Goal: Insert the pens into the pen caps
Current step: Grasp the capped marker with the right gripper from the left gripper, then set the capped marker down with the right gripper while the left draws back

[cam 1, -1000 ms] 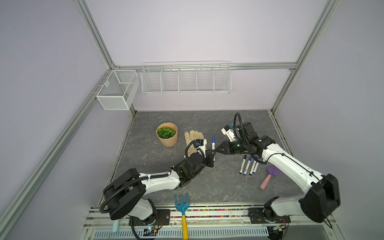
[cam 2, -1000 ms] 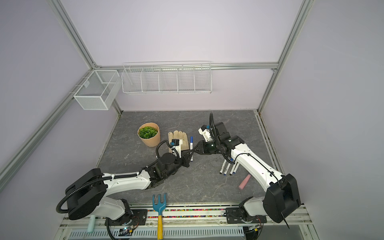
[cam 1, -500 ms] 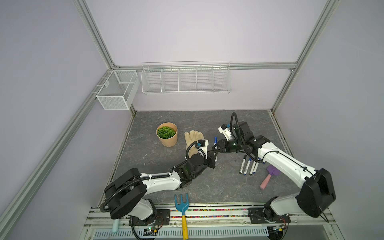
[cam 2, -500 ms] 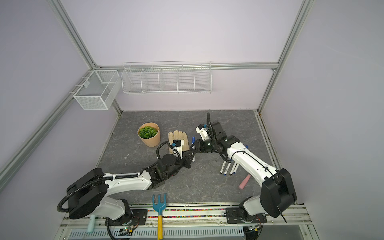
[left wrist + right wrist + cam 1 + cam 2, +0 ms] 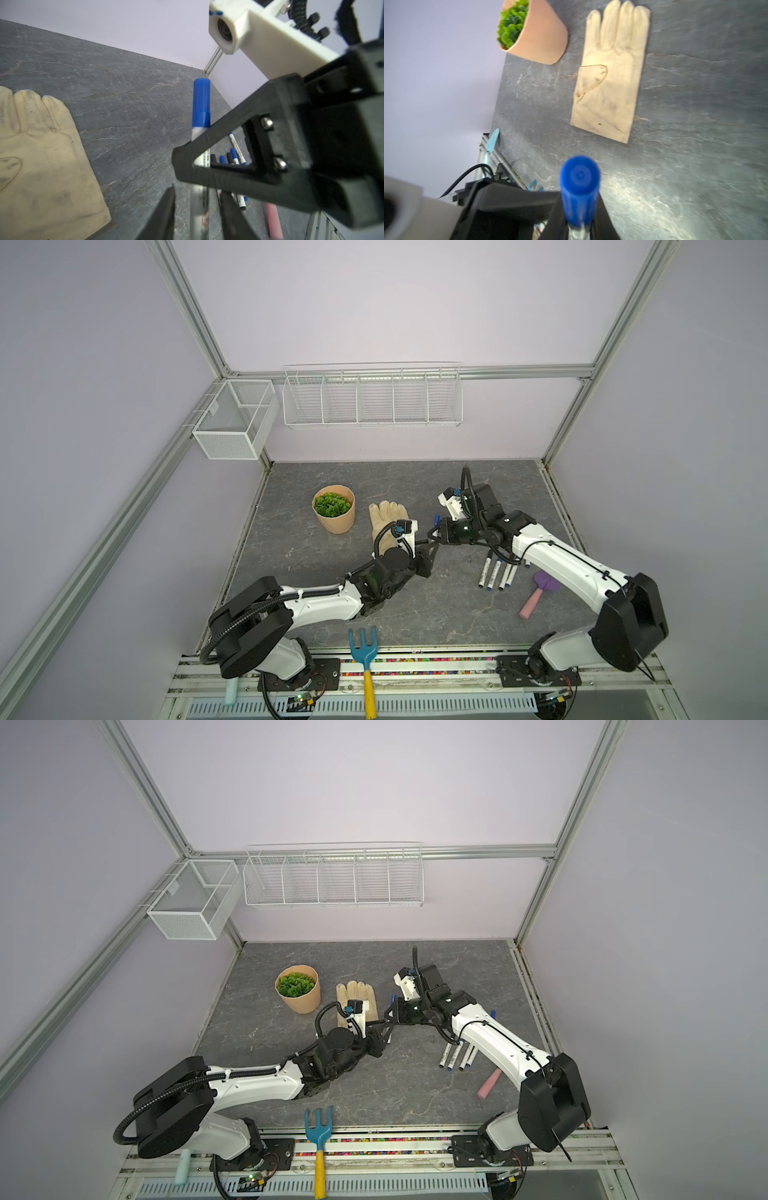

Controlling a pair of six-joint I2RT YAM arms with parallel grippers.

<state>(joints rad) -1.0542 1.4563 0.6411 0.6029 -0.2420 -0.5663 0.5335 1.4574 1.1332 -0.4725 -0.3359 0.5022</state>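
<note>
Pen (image 5: 197, 136) (blue cap (image 5: 579, 187) on) clamped in R gripper (image 5: 433, 536); L gripper (image 5: 197, 190) parted, jaws either side of it.

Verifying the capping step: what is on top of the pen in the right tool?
A blue cap sits on the end of the pen held by the right tool; white barrel shows below. The tip is hidden inside the cap.

The walls (image 5: 415, 302) are pale purple and plain all around. Shiny metal bars (image 5: 189, 310) run up the corners and along the far wall. The floor (image 5: 291, 556) is dark grey, like cracked stone. A long white wire shelf (image 5: 372, 396) hangs on the far wall. A white mesh box (image 5: 232, 423) hangs on the left. The light is soft and even.
</note>
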